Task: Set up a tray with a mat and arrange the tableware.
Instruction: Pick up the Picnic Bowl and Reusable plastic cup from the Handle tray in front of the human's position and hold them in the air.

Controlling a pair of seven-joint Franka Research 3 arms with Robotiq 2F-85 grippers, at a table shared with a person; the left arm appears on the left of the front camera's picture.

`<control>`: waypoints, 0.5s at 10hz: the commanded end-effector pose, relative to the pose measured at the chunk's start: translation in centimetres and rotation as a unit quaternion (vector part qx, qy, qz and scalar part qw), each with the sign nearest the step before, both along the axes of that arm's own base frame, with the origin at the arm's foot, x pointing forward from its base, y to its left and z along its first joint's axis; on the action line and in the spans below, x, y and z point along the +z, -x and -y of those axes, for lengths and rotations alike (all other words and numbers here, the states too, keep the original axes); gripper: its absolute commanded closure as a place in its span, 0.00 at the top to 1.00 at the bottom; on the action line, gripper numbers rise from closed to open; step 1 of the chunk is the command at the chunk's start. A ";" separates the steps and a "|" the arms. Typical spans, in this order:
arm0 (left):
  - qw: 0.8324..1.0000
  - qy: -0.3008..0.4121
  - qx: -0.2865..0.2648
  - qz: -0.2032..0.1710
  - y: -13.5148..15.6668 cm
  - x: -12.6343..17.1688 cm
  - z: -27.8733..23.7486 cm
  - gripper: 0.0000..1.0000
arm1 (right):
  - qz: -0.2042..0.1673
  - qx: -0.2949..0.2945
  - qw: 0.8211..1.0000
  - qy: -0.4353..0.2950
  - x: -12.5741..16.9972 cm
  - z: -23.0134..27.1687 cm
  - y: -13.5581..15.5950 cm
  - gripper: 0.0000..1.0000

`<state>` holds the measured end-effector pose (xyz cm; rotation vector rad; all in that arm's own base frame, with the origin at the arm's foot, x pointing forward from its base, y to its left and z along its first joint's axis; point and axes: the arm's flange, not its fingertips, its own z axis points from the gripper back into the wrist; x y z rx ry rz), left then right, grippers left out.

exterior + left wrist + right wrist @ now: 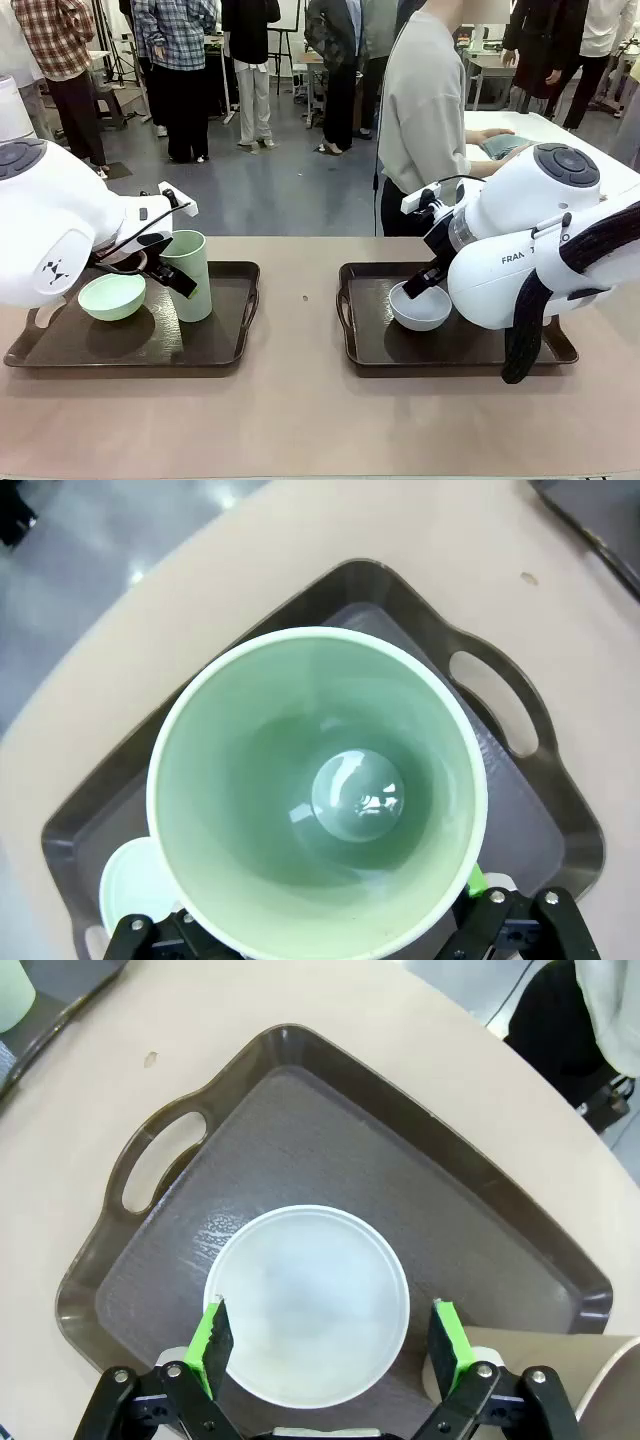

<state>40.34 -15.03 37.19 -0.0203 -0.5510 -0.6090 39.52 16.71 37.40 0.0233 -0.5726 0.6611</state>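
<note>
right wrist view: right hand point(328, 1328) wide open astride bowl point(305, 1290)

Bright even light, soft shadows, glint inside mint green tumbler point(320, 795), wrist-view edges curved

Green tumbler point(320, 790), upright on brown tray point(380, 575), is being flanked by spread fingers point(477, 880); pale green bowl point(135, 885) is being overlapped.

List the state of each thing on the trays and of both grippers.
Green tumbler, upright, empty, between the left jaws.
Green bowl, upright, empty.
White bowl, upright, empty, between the right jaws.
Left gripper, jaws open.
Right gripper, jaws open.
</note>
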 end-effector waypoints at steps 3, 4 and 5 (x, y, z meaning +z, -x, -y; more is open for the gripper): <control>1.000 0.000 0.000 0.000 0.0 0.0 0.0 1.00 | 0.000 0.000 1.000 0.000 0.0 0.0 0.0 1.00; 1.000 0.000 0.000 0.000 0.0 0.0 0.0 1.00 | 0.000 0.000 1.000 0.000 0.0 0.0 0.0 1.00; 1.000 0.000 0.000 0.000 0.0 0.0 0.0 1.00 | 0.000 0.000 1.000 0.000 0.0 0.0 0.0 1.00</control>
